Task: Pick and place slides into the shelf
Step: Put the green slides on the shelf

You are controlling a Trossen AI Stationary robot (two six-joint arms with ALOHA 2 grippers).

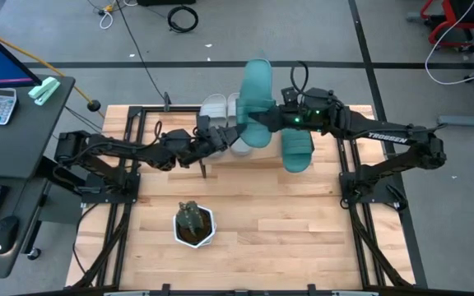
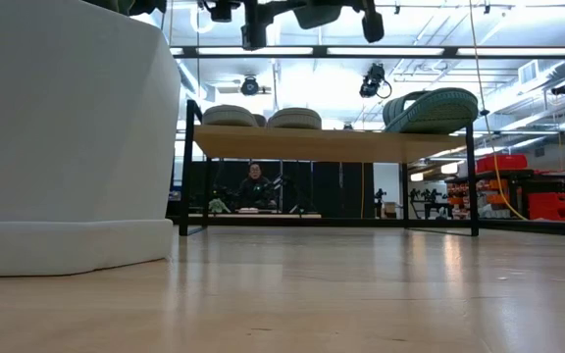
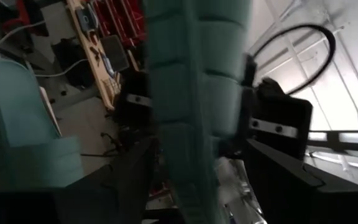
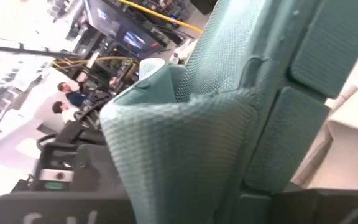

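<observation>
Right claw [image 1: 263, 117]: gripping a raised teal slide [image 1: 256, 100] above the shelf [image 1: 263, 158], fingers closing on it.
Left claw [image 1: 225, 138]: reaching beside the same slide; its fingers are standing partly apart, hold uncertain.
Other teal slide [image 1: 296, 150]: lying on the shelf's right end.
Grey pair [image 1: 220, 108]: sitting on the shelf.
Potted plant [image 1: 194, 224]: standing on the tabletop [image 1: 286, 230].

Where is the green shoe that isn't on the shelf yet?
In the high view the teal slide is up in the air above the shelf, held by the right gripper, between the grey slides and the other teal one.
</observation>
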